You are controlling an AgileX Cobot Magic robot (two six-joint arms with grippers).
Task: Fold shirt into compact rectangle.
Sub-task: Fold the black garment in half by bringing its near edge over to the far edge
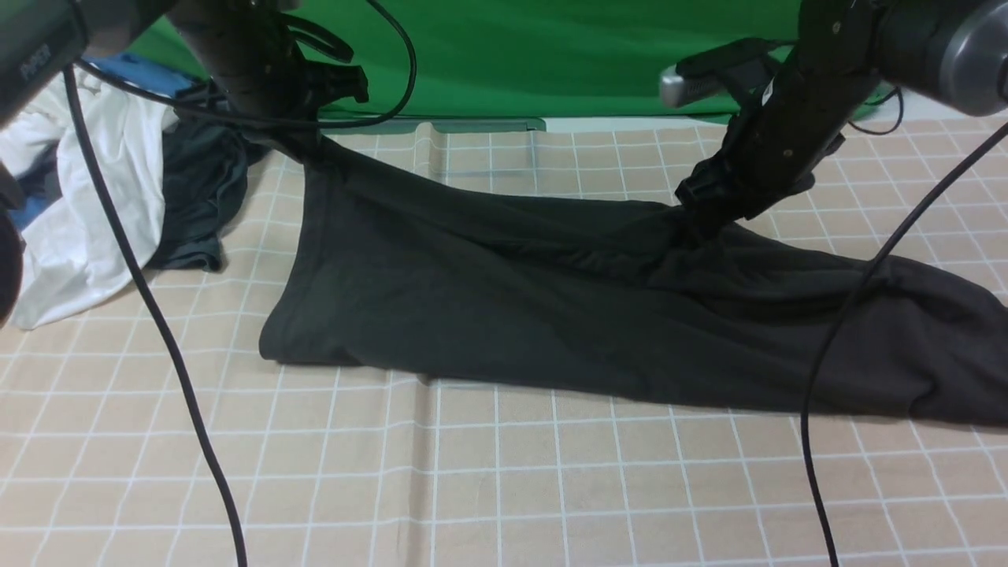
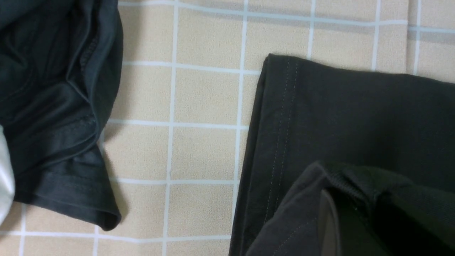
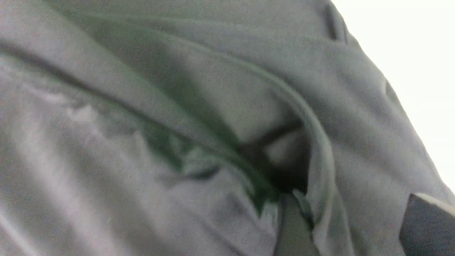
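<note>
backdrop: green cloth (image 1: 551, 55) | table: beige tablecloth (image 1: 504, 488) (white grid lines, creased) | light: even, indoor

Right tool (image 1: 696, 222) tips under shirt (image 1: 551, 315) folds

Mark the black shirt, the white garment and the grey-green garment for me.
black shirt (image 1: 488, 299): front view, mid body.
white garment (image 1: 63, 236): front view, crumpled middle.
grey-green garment (image 1: 193, 197): front view, lower part.
</note>
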